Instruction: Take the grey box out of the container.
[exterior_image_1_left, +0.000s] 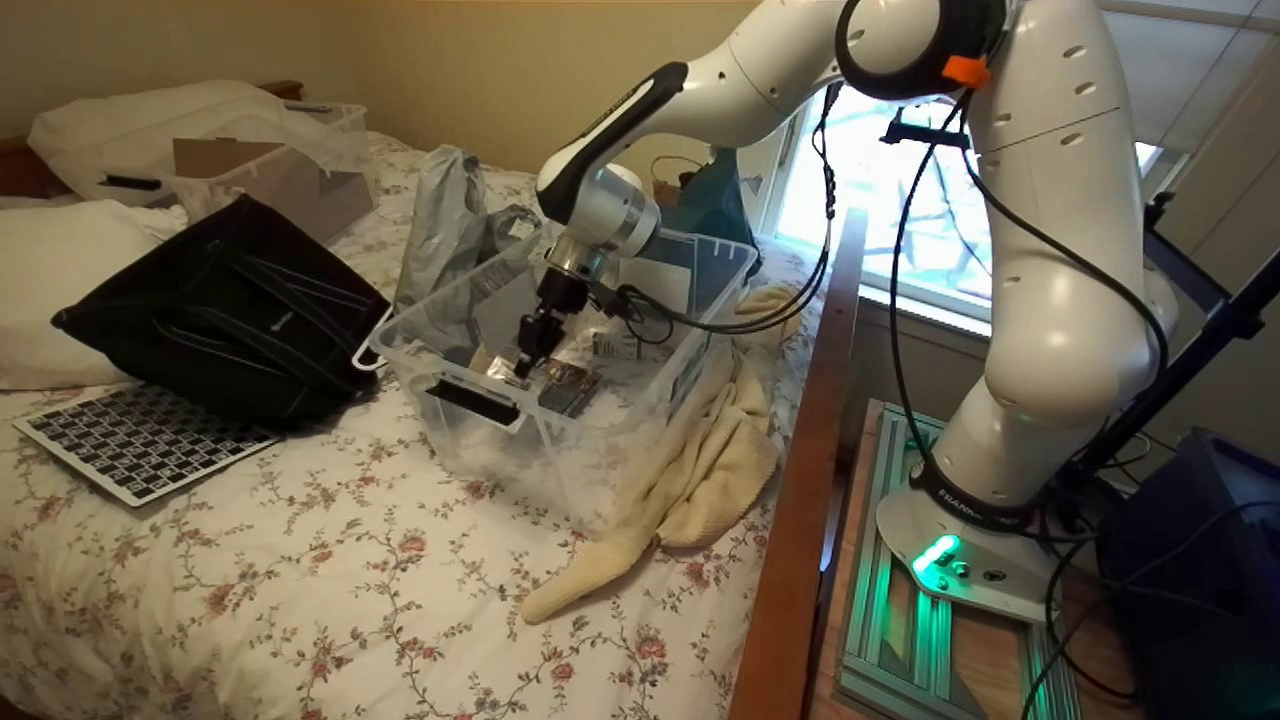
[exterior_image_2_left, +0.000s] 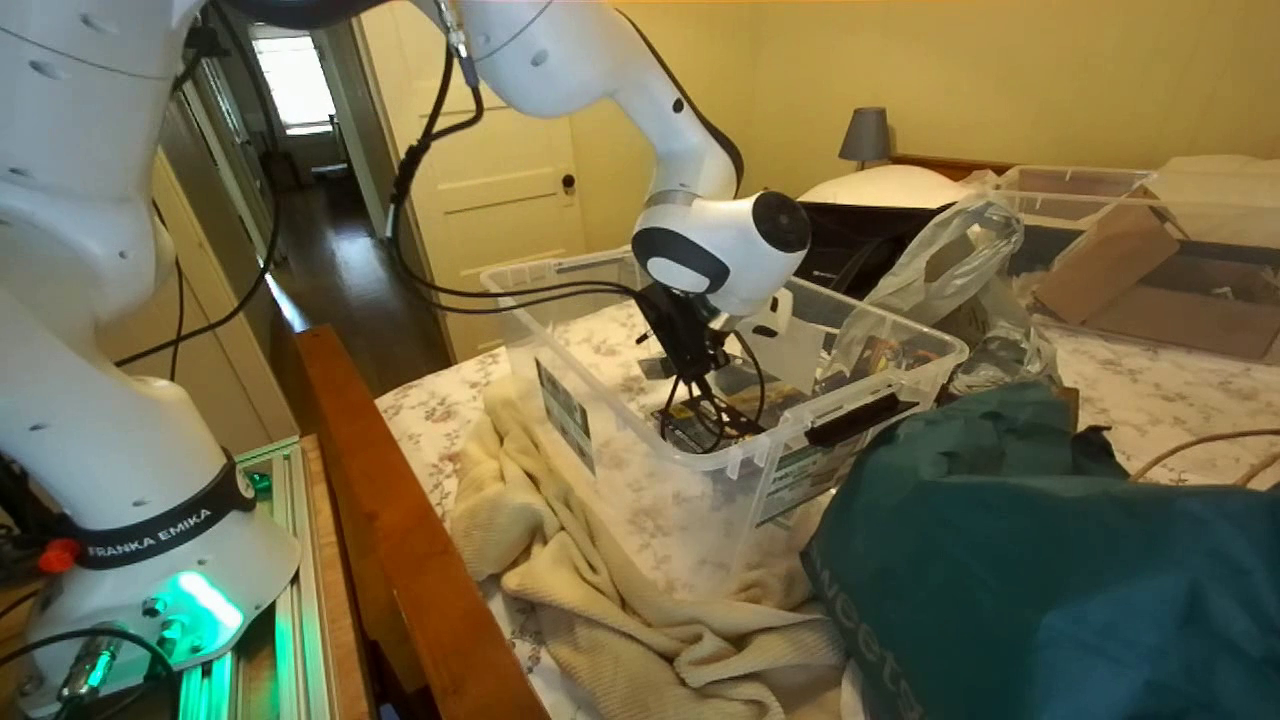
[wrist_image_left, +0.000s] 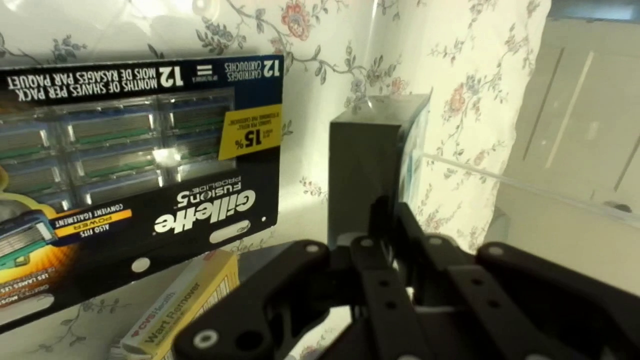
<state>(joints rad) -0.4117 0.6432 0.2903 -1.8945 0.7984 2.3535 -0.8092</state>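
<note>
Floral bedding (exterior_image_1_left: 350, 590) carries the clear bin (exterior_image_1_left: 490, 455); inside (wrist view) the grey box (wrist_image_left: 361, 165) stands at eleven o'clock from the gripper (wrist_image_left: 396, 217), fingers (wrist_image_left: 386, 290) close-set, presumably for pinching; whether they grip, I cannot tell

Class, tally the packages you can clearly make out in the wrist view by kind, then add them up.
Razor-cartridge pack: 1
Wart-remover carton: 1
Grey box: 1
Total: 3 clearly made out; the gripper hides part of this view.
</note>
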